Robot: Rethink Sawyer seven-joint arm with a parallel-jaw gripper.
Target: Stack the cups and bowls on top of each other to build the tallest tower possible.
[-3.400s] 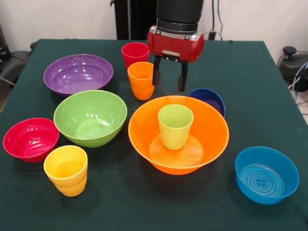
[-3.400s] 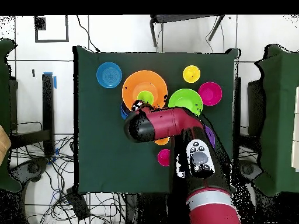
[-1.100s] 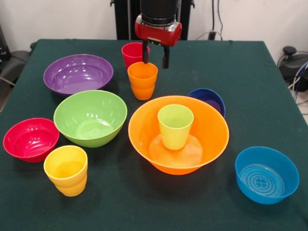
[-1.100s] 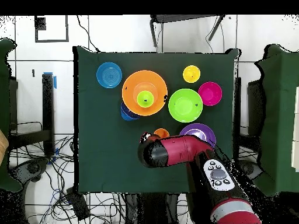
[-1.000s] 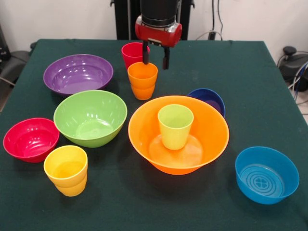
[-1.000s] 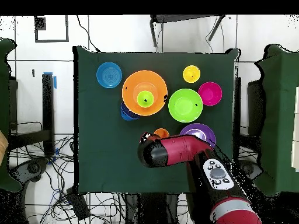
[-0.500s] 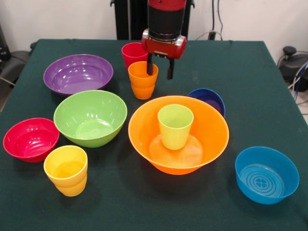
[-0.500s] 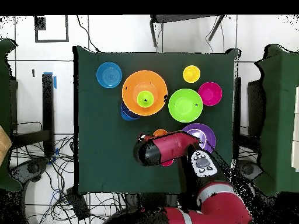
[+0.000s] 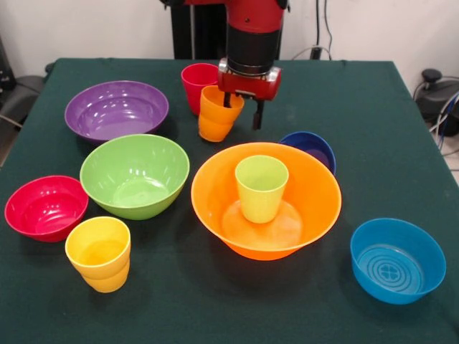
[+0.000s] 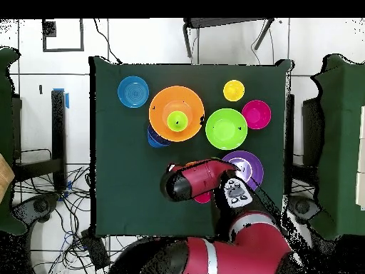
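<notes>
In the front view my gripper point(image 9: 242, 116) is low over the orange cup point(image 9: 214, 118), behind the big orange bowl point(image 9: 315, 193). The jaws are apart: one finger is inside the cup's mouth and the other finger point(image 9: 257, 115) is outside to its right. The orange cup leans to the right, against the gripper. The red cup point(image 9: 199, 80) stands upright just behind it. The light green cup point(image 9: 261, 188) stands upright inside the big orange bowl. The yellow cup point(image 9: 99, 252) stands at the front left. In the overhead view the arm point(image 10: 196, 178) hides the gripper and the orange cup.
The purple bowl point(image 9: 115, 109), lime green bowl point(image 9: 134, 175) and red bowl point(image 9: 44, 208) stand to the left. The dark blue bowl point(image 9: 315, 147) sits behind the big orange bowl. The light blue bowl point(image 9: 396, 259) is at the front right.
My gripper has moved from behind the big orange bowl to the orange cup and come down over its rim. The orange cup, upright before, now tilts to the right.
</notes>
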